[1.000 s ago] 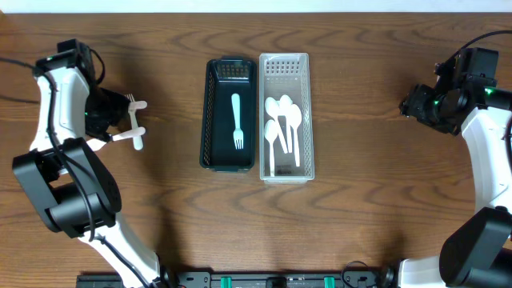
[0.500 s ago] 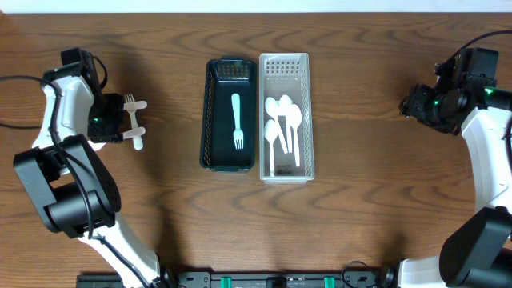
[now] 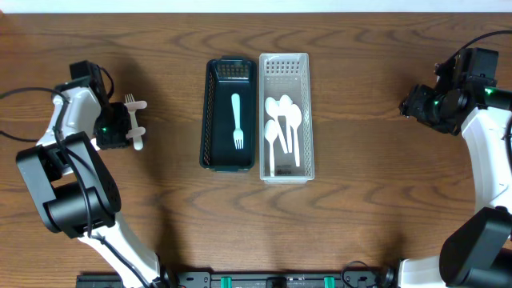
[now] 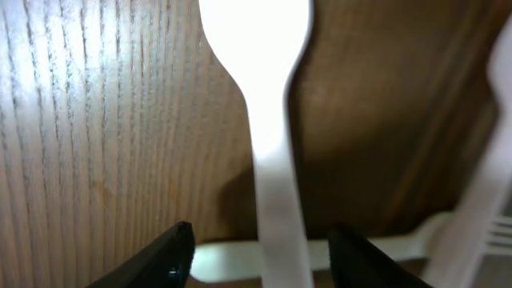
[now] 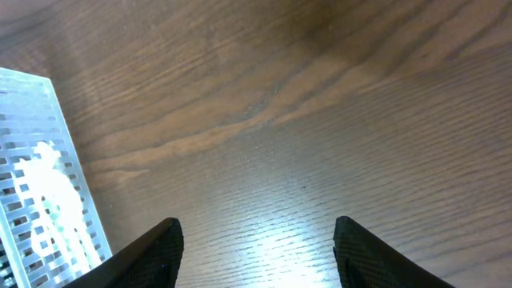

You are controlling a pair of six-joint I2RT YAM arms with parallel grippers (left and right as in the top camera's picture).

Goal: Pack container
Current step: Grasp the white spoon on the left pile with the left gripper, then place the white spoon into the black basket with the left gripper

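Loose white plastic utensils lie at the table's left: a fork (image 3: 132,104) and two spoons (image 3: 138,141). My left gripper (image 3: 126,126) is low over them and open. In the left wrist view its fingers (image 4: 268,264) stand either side of a white spoon handle (image 4: 272,168) without touching it. Another white utensil (image 4: 228,260) lies crosswise beneath, and a fork (image 4: 488,192) is at the right edge. A dark basket (image 3: 213,112) holds a pale blue fork (image 3: 237,122). A clear basket (image 3: 309,112) holds several white spoons (image 3: 282,128). My right gripper (image 3: 412,106) is open and empty.
The two baskets stand side by side at the table's middle. The right wrist view shows bare wood under my right gripper (image 5: 264,256), with the clear basket (image 5: 32,160) at its left edge. The arm bases stand at the near edge, left and right of its middle.
My left arm has swung in and brought its gripper closer over the white utensils at the left. The utensils, the baskets and the right arm have not moved.
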